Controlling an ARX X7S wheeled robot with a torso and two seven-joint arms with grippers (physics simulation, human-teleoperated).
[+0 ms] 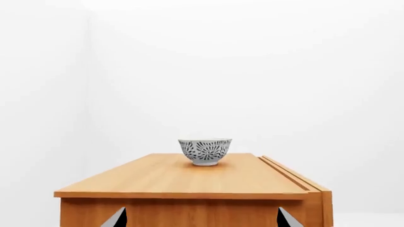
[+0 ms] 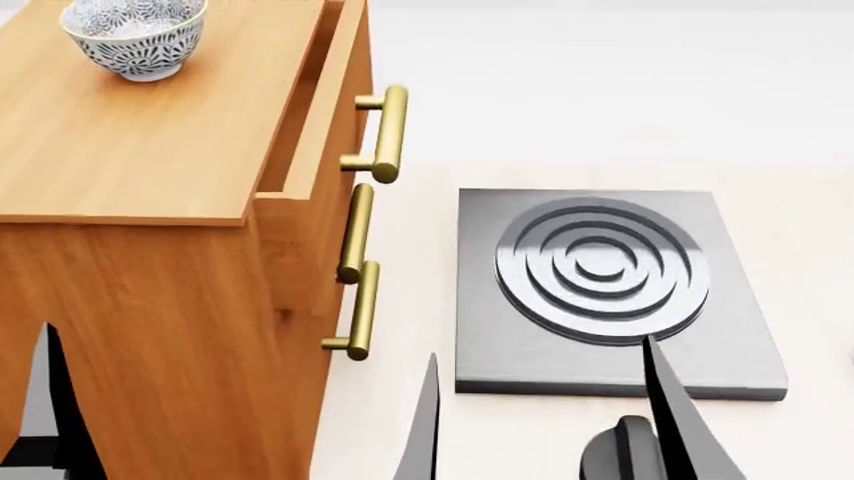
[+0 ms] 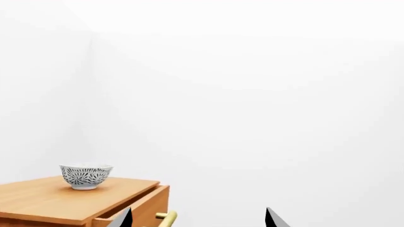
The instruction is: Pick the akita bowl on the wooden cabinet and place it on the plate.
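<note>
The akita bowl [image 2: 134, 37] stands upright on the far part of the wooden cabinet's top [image 2: 147, 140], at the upper left of the head view. In the left wrist view the akita bowl [image 1: 205, 151] sits beyond the near edge of the wooden cabinet [image 1: 183, 179]. My left gripper [image 1: 202, 213] is open, level with the cabinet's front face and well short of the bowl. My right gripper [image 2: 547, 420] is open and empty, low and to the right of the cabinet. From the right wrist view the akita bowl [image 3: 86, 176] is far off. The plate is out of view.
The cabinet's top drawer [image 2: 314, 100] stands slightly pulled out, with brass bar handles [image 2: 387, 132] sticking out on the right side. A grey square slab with raised concentric rings [image 2: 607, 290] lies on the pale surface right of the cabinet. White walls lie behind.
</note>
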